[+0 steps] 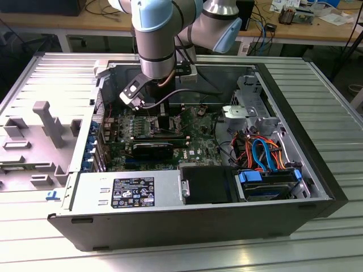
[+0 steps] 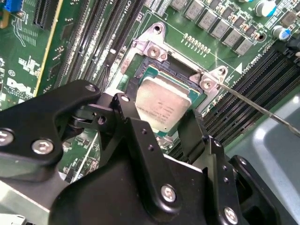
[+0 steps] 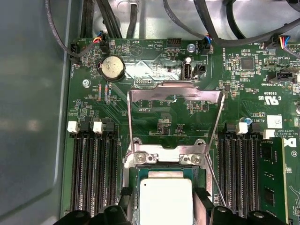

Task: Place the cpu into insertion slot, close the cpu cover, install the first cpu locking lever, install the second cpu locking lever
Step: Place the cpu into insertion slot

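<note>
Silvery chip (image 3: 166, 199) lies flat in the socket (image 3: 164, 154), lid up | gripper (image 3: 165, 211) right over the socket, jaws narrowed to the chip's width, one finger (image 2: 127, 108) at each opposite edge, seemingly to keep it square | cover frame (image 3: 154, 92) stands swung up behind the socket, leaving it open | lever rod (image 2: 255, 104) juts out beside the socket, unhooked

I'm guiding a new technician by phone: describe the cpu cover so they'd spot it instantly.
Inside the open computer case, find the green motherboard. Between its long black memory slots sits the silvery cpu; the cpu cover is the thin silver windowed frame flipped open beside it.
</note>
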Robot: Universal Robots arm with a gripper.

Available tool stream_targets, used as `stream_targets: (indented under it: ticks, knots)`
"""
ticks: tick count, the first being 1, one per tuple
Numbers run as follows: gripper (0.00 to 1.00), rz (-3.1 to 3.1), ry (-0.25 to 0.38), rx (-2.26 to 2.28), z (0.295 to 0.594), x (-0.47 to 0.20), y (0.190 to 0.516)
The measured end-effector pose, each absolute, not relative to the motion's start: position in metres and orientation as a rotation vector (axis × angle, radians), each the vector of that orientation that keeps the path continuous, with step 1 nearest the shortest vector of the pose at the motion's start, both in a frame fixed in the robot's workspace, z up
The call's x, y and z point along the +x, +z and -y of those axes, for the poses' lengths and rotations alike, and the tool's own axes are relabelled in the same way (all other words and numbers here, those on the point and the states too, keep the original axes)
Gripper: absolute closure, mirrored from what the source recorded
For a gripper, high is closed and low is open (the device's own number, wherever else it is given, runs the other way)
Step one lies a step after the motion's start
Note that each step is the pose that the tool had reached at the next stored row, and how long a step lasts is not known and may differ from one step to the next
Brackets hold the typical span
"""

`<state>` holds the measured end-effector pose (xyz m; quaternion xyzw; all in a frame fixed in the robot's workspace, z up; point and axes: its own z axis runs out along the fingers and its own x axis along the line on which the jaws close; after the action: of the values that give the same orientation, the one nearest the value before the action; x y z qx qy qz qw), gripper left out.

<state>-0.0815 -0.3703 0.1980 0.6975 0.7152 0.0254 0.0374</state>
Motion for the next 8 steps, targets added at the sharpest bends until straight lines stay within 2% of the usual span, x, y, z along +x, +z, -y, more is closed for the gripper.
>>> stream_targets:
  ticks: [8]
  knots:
    - [0.38,-2.195,0.079,2.14,0.3722,-0.0817,0.2021]
